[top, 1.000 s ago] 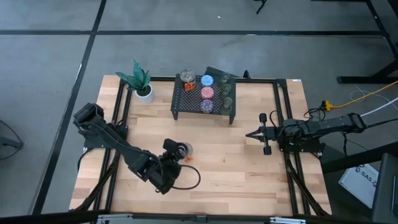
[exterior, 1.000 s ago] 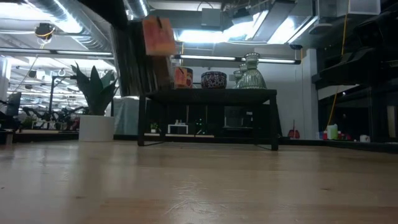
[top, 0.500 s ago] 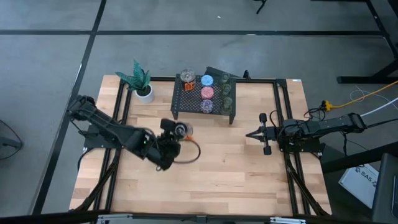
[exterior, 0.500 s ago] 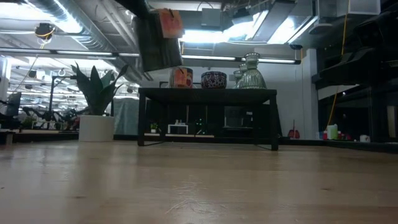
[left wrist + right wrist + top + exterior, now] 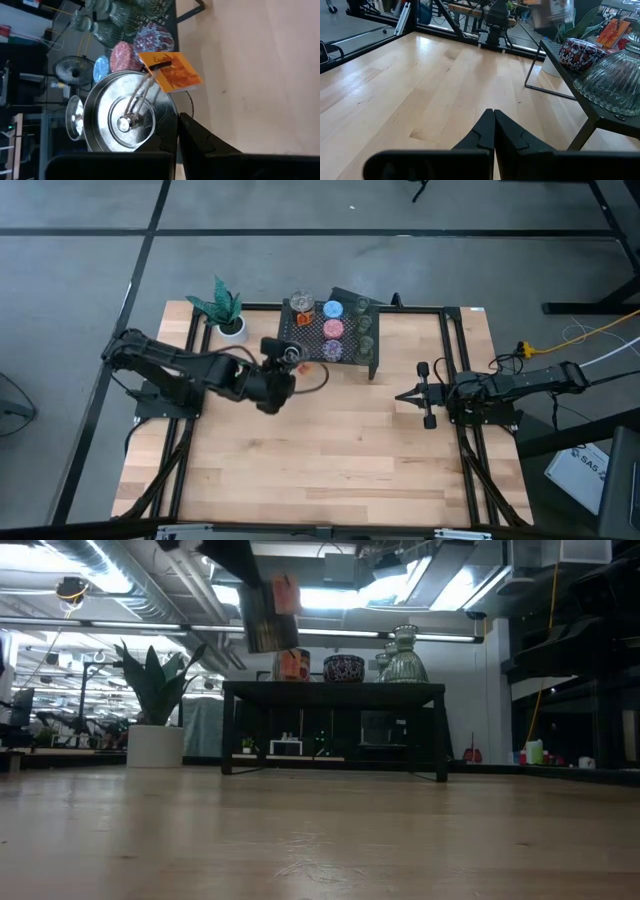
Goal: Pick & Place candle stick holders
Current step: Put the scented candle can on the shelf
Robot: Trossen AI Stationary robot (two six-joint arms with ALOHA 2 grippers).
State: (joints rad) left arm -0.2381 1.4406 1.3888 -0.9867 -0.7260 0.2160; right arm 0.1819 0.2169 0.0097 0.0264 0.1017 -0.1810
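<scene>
Black mesh rack (image 5: pixel 300 340) bearing seven holders, left fingers (image 5: pixel 200 145) pinching silvery holder (image 5: pixel 131 119), right fingers (image 5: pixel 492 131) pressed together

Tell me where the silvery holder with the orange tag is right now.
High view: the silvery holder with the orange tag is held by the left gripper above the black mesh rack's left front corner.

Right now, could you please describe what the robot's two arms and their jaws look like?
Both arms are dark, nearly black, jointed segments. The left arm has a thin black cable looping near its wrist. The right arm is slimmer, ending in the right gripper with flat, angular black jaws; cables trail from its far end.
</scene>
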